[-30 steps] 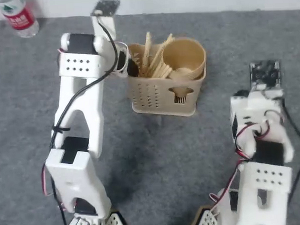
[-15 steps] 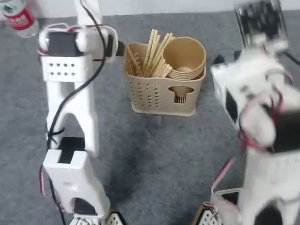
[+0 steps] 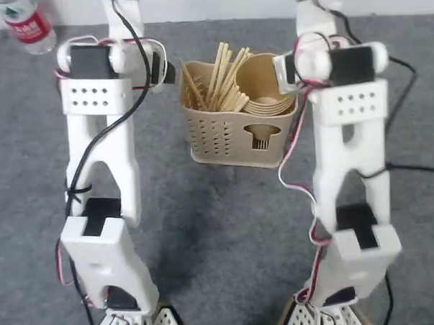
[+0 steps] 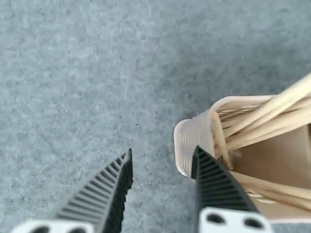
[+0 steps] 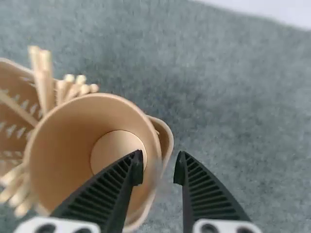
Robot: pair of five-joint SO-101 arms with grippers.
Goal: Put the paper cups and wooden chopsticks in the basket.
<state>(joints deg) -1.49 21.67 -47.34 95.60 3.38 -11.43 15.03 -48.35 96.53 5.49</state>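
The cups (image 3: 268, 85) sit nested in the right half of the basket (image 3: 230, 144), and the chopsticks (image 3: 220, 76) stand in a leaning bundle in the left half. Nothing of either kind lies loose on the bench (image 3: 220, 234), so the loading looks done.

What changes is the arms. A second ago the right arm (image 3: 345, 135) sits folded low at the right, well apart from the basket. Half a second ago it is a blur in mid swing. Now it stretches forward, with its wrist just beside the cups. From its wrist, the right tool (image 5: 158, 160) hangs over the rim of the top cup with its jaws a little apart and nothing between them. One jaw is above the cup's inside and the other above the basket's edge. Whether either jaw touches the rim is hard to say from this angle.

The left arm (image 3: 101, 139) has drawn slightly away from the basket's left wall, where it was pressed close a second ago, and the chopsticks have settled into a wider spread. The left tool (image 4: 163, 153) is partly open and empty, just beside the basket's corner. The basket itself has not shifted.

With both tools empty, the right arm's arrival reads as a last nudge or check on the cups rather than a new delivery. A bottle (image 3: 25, 23) lies at the far left corner.
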